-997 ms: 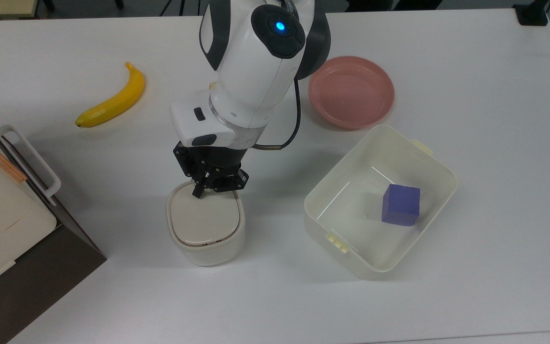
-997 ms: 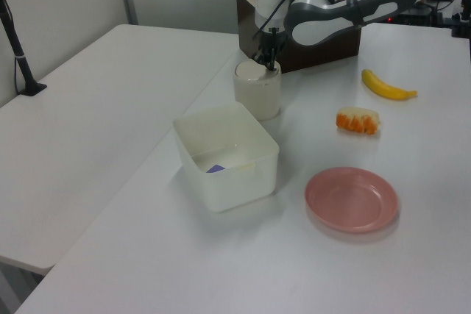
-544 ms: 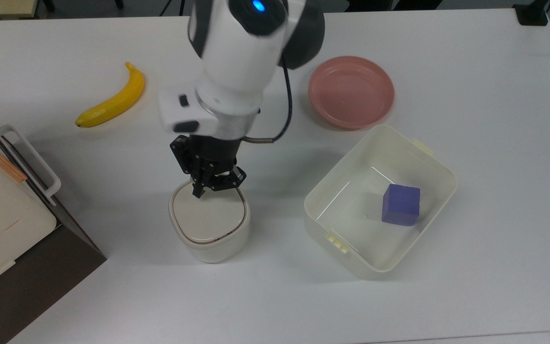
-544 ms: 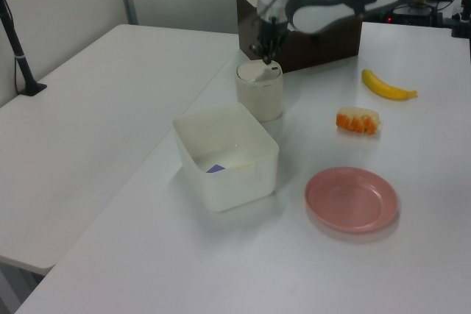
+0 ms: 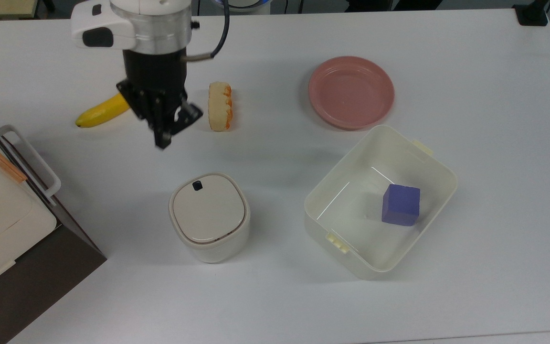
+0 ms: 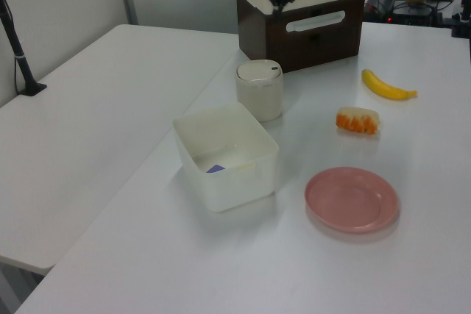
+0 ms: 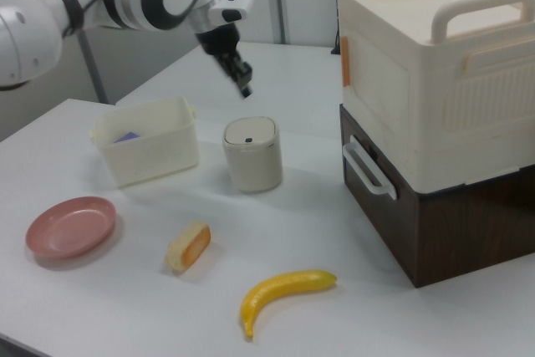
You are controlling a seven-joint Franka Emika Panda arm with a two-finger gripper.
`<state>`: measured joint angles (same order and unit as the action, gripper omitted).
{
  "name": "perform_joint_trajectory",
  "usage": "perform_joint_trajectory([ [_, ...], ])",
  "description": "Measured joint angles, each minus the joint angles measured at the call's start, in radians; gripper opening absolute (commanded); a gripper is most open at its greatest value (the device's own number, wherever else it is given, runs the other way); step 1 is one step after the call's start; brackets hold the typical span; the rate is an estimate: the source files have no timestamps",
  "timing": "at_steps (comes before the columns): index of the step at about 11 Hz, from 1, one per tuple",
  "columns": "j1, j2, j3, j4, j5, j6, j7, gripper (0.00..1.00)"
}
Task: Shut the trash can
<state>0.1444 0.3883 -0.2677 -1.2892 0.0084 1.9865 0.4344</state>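
1. White desk (image 5: 470, 71) in an office-looking room, with a big cream box on a dark brown cabinet (image 7: 435, 123) at one end. A banana (image 5: 100, 112), a pink plate (image 5: 351, 91), a bread-like piece (image 5: 220, 106) and a lidless cream tub (image 5: 380, 200) with a purple block (image 5: 401, 204) in it are scattered around.

2. What just changed: a second ago the claw (image 5: 163, 136) was pressing down on the back edge of the trash can's lid. Now it's pulled right up and away, hanging in the air well clear of the can, over near the banana in the top view.

3. Its fingers look pinched together with nothing between them.

4. To me that reads as job basically done; the arm's just backing off.

5. The trash can (image 5: 209, 217) sits mid-desk, between the cabinet and the tub, near both but touching neither. Upright, cream-white, rounded-square.

6. Its beige lid (image 5: 208, 206) lies flat and flush in the rim with no gap I can spot, small black button (image 5: 197, 186) showing near its back edge.
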Motion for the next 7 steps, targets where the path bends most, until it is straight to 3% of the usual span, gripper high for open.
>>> perform_joint_trajectory([
  [2, 0.002, -0.085, 0.005, -0.040, 0.022, -0.326, -0.324, 0.04],
  [3, 0.002, -0.133, 0.005, -0.065, 0.023, -0.428, -0.422, 0.12],
  [4, 0.002, -0.184, 0.005, -0.096, 0.023, -0.467, -0.469, 0.17],
  [5, 0.001, -0.227, 0.005, -0.127, 0.023, -0.470, -0.487, 0.30],
  [6, 0.001, -0.265, 0.004, -0.158, 0.023, -0.467, -0.492, 0.59],
  [7, 0.002, -0.301, 0.005, -0.199, 0.023, -0.435, -0.492, 1.00],
])
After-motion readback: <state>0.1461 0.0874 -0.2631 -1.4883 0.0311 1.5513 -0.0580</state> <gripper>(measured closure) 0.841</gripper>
